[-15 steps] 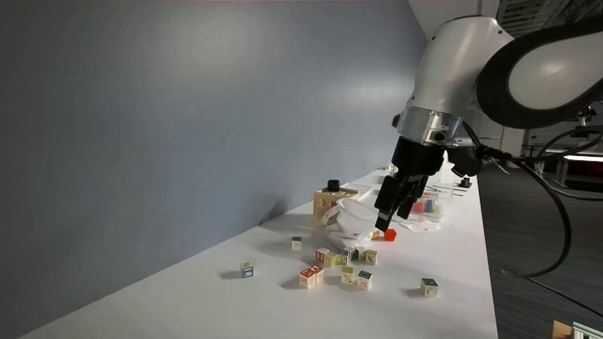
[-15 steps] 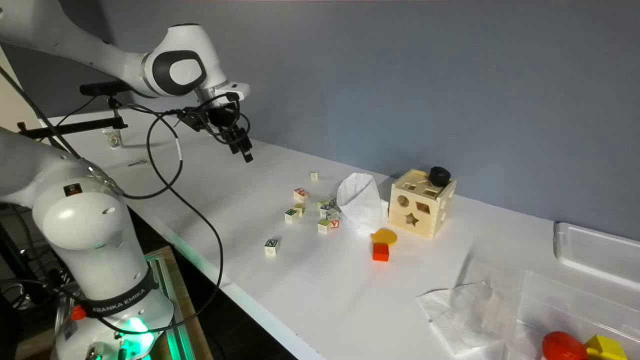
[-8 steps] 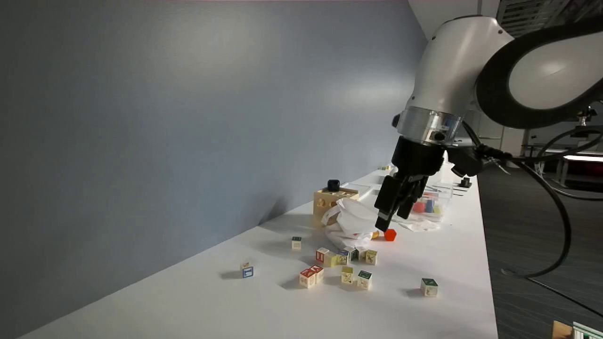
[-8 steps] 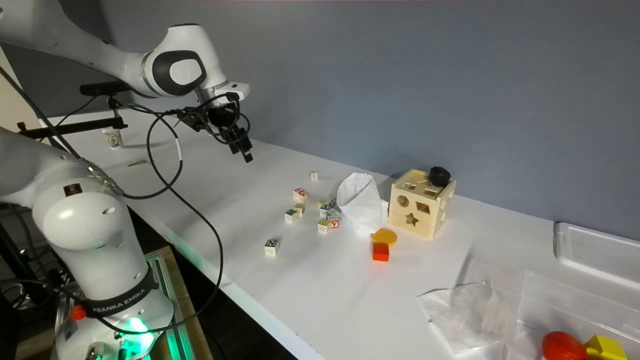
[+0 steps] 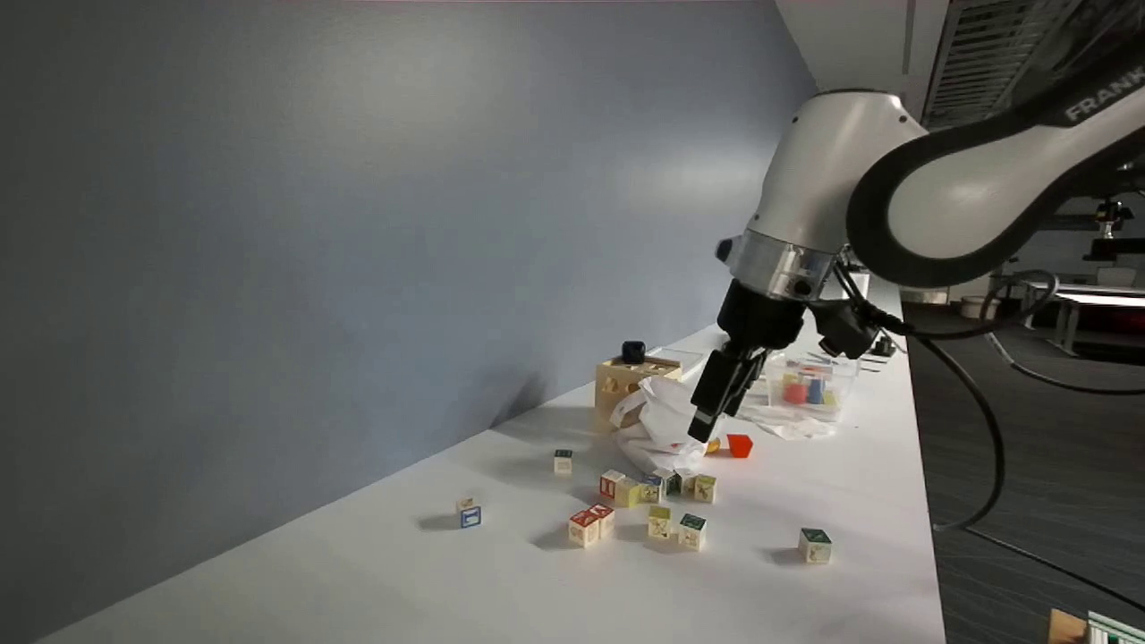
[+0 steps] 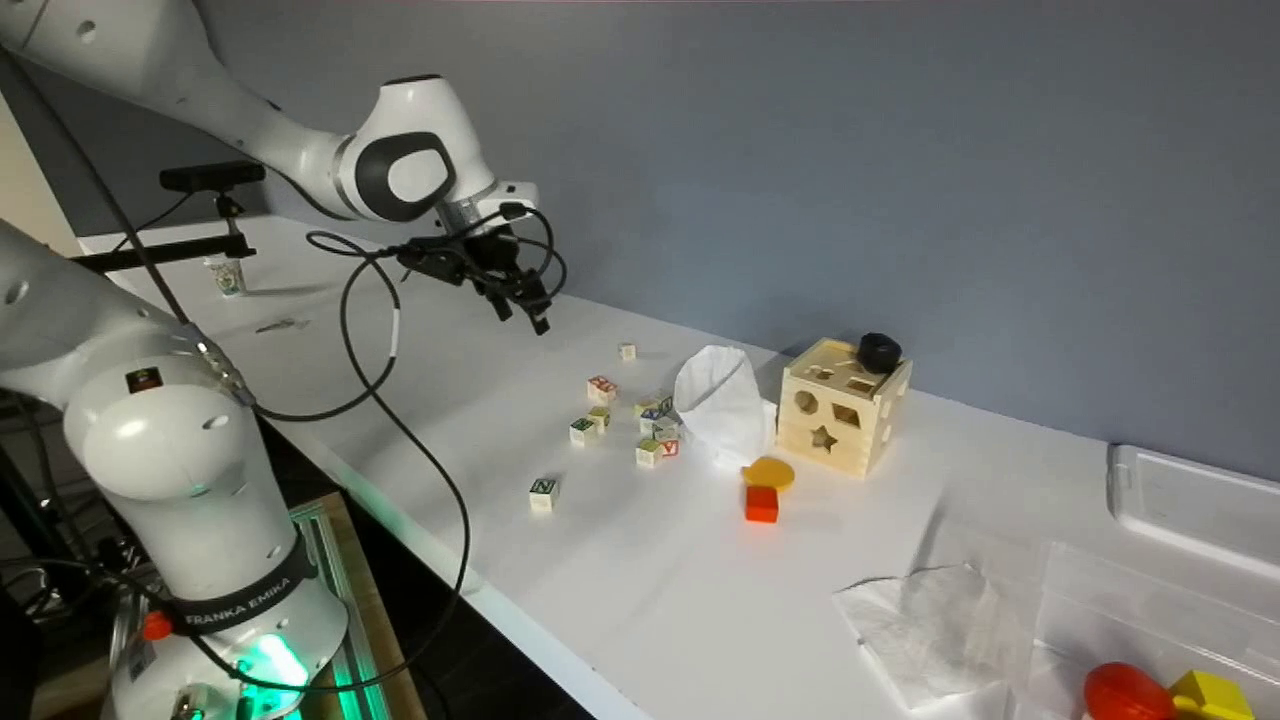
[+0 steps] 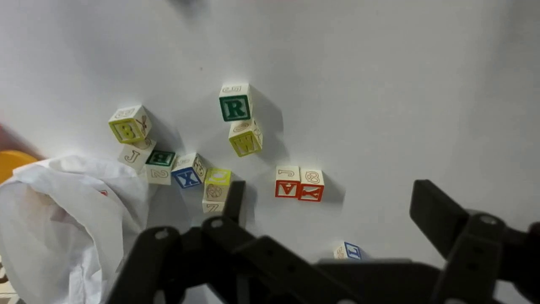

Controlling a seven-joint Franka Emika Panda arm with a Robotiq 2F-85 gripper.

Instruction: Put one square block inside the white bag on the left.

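A crumpled white bag (image 5: 666,416) stands on the white table in both exterior views (image 6: 718,400); its opening shows at the left of the wrist view (image 7: 90,179). Several square letter blocks lie beside it. Two red-edged blocks, A (image 7: 287,183) and Y (image 7: 311,188), touch each other. A green R block (image 7: 235,105) and a yellow W block (image 7: 246,141) lie farther up; a blue L block (image 7: 351,250) is partly hidden by the gripper. Several blocks cluster against the bag. My gripper (image 7: 332,207) is open and empty, above the table and blocks in both exterior views (image 6: 522,318).
A wooden shape box (image 6: 830,420) with a black piece on top stands right behind the bag. An orange piece (image 6: 768,472) and a red block (image 6: 761,504) lie near it. A clear bin (image 5: 814,394) holds toys. A grey wall (image 6: 900,200) runs along the back edge.
The arm has come down a little and shifted towards the bag side, leftward and rightward respectively in the exterior views. The blocks and the bag have not moved.
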